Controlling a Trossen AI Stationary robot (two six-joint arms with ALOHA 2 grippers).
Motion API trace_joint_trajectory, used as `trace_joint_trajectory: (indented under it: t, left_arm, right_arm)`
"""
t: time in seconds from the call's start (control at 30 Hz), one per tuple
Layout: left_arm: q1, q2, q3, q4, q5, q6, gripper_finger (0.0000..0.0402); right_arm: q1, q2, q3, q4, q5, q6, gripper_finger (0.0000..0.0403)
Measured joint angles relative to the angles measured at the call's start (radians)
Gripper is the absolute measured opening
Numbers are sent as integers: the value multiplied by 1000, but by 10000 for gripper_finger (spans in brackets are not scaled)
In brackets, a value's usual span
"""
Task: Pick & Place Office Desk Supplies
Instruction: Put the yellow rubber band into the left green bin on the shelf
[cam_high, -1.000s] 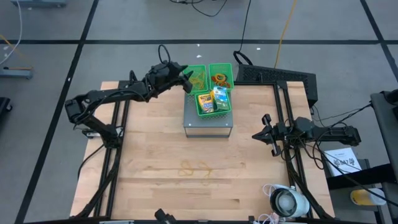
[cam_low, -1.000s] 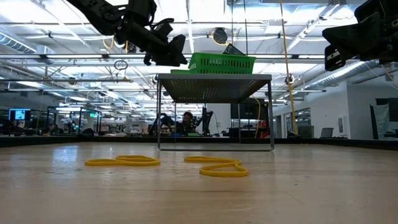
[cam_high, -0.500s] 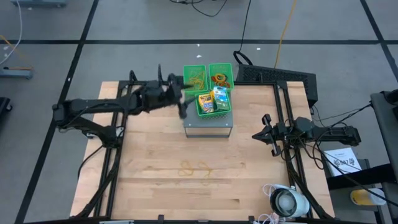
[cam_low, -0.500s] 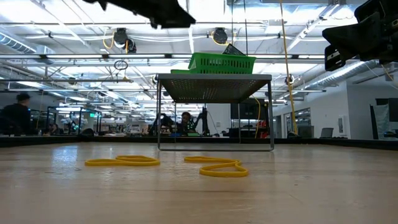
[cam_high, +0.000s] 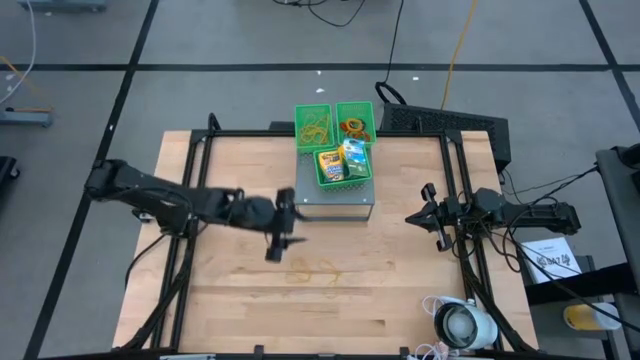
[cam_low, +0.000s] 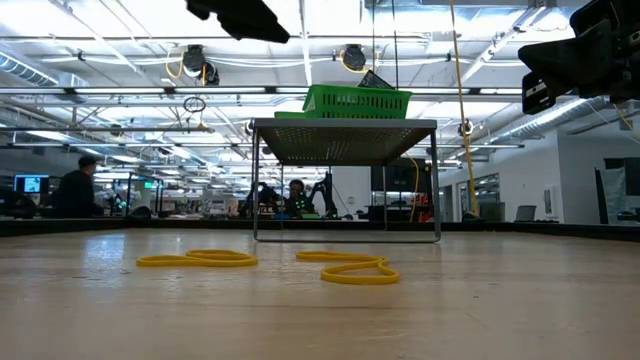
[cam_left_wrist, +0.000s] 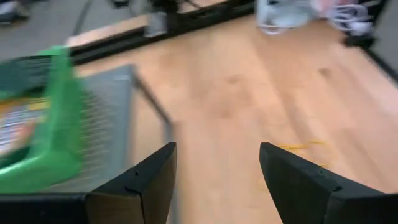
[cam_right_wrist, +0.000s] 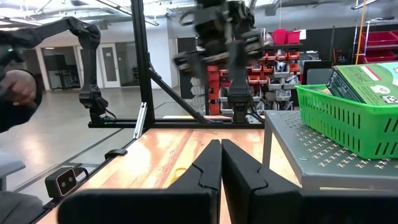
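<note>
Yellow rubber bands (cam_high: 315, 268) lie loose on the wooden table, near its middle; in the low view they show as two flat loops (cam_low: 350, 268). My left gripper (cam_high: 283, 228) hangs open above the table, just left of and beyond the bands, which show ahead of its fingers (cam_left_wrist: 305, 146). Beside it is the grey mesh stand (cam_high: 335, 200) with green bins (cam_high: 335, 140) holding the crayon box (cam_high: 329, 165), a green-white packet (cam_high: 354, 155) and rings (cam_high: 352, 127). My right gripper (cam_high: 425, 215) waits shut at the table's right side (cam_right_wrist: 221, 146).
The mesh stand stands on thin legs (cam_low: 253, 180) at the table's far middle. A white round device with cables (cam_high: 462, 322) sits at the near right corner. A black keyboard (cam_high: 445, 125) lies at the far right. Bare wood surrounds the bands.
My left gripper has swung from above the far-left bin toward the table's near edge and down, past the stand's left side, and now hangs over the open table close to the rubber bands. The bands and bins have stayed put.
</note>
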Motion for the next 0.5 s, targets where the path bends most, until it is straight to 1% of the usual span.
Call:
trace_joint_trajectory:
  t: [0.13, 0.23, 0.37, 0.5]
  left_arm:
    - [-87, 61, 0, 2, 0, -43, 239]
    - [-138, 114, 0, -42, -7, -46, 239]
    - [-187, 181, 0, -61, -9, -118, 239]
    - [-207, 262, 0, -18, -12, -166, 239]
  right_arm:
    - [0, 0, 0, 0, 0, 0, 0]
    - [0, 0, 0, 0, 0, 0, 0]
    - [0, 0, 0, 0, 0, 0, 0]
    - [0, 0, 0, 0, 0, 0, 0]
